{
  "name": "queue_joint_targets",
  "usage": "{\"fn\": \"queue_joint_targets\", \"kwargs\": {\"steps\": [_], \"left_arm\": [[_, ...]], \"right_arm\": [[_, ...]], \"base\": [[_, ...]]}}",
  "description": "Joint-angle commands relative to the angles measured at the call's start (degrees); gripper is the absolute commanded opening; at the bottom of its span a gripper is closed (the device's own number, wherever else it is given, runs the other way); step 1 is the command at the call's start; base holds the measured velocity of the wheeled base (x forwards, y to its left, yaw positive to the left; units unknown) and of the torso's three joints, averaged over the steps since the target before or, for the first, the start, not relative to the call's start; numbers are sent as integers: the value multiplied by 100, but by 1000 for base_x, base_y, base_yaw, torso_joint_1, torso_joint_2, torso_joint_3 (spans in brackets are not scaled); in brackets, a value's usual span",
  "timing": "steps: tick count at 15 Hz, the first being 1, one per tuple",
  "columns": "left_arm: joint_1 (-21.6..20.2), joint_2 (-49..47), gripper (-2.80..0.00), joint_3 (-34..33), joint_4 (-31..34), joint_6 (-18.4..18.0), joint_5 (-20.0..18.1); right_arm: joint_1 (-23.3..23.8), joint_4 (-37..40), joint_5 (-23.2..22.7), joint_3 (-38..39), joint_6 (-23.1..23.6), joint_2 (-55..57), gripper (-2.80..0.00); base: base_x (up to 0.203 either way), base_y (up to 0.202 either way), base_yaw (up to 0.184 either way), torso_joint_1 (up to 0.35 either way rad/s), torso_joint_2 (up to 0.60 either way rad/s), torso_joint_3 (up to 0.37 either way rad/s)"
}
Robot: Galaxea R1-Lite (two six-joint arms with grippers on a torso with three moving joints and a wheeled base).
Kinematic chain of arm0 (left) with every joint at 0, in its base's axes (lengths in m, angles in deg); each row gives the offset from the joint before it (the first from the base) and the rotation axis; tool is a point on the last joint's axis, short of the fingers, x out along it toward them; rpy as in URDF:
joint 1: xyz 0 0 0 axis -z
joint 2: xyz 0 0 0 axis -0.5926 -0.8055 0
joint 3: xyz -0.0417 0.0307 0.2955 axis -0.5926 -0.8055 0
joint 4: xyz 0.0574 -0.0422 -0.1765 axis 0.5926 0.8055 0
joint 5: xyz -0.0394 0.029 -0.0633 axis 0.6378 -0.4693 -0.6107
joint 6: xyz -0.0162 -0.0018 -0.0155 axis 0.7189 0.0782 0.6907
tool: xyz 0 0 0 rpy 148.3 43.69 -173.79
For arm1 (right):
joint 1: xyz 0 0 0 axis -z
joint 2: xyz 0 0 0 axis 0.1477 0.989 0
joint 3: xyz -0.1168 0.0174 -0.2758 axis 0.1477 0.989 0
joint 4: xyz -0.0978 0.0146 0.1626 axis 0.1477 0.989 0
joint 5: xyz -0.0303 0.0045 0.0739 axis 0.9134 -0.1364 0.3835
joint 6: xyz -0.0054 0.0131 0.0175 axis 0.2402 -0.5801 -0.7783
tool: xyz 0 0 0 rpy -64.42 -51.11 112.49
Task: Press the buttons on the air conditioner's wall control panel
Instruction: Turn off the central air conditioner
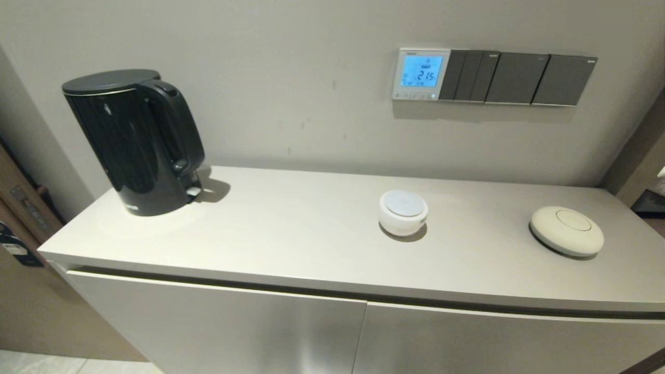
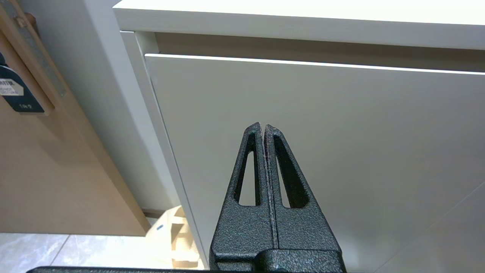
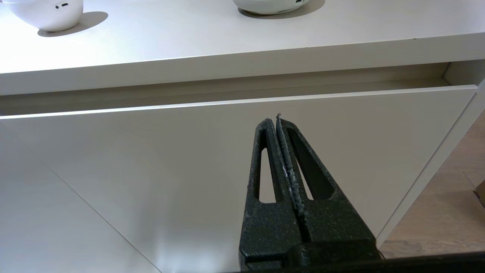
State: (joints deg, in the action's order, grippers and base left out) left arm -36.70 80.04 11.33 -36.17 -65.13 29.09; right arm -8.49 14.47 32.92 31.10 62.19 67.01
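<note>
The air conditioner's wall control panel (image 1: 421,74) is a small white-framed thermostat on the wall above the cabinet, its screen glowing blue with digits. The buttons (image 1: 414,95) form a row of tiny pale dots along its lower edge. Neither arm shows in the head view. My left gripper (image 2: 263,127) is shut and empty, low in front of the left cabinet door. My right gripper (image 3: 277,120) is shut and empty, low in front of the right cabinet door, below the countertop edge.
Dark grey switch plates (image 1: 519,78) sit right of the panel. On the white cabinet top (image 1: 291,228) stand a black kettle (image 1: 136,140) at the left, a small white round device (image 1: 403,211) under the panel and a flat cream disc (image 1: 566,230) at the right.
</note>
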Motion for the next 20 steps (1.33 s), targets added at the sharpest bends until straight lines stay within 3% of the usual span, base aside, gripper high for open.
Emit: {"fn": "queue_joint_targets", "kwargs": {"steps": [1,20], "left_arm": [[0,-6,-280,0,0,-1,1],[0,0,-280,0,0,-1,7]], "right_arm": [[0,-2,0,9,-10,17,-280],[0,-2,9,9,-37,17,-280]], "base": [[0,0,0,0,0,0],[0,0,0,0,0,0]]}}
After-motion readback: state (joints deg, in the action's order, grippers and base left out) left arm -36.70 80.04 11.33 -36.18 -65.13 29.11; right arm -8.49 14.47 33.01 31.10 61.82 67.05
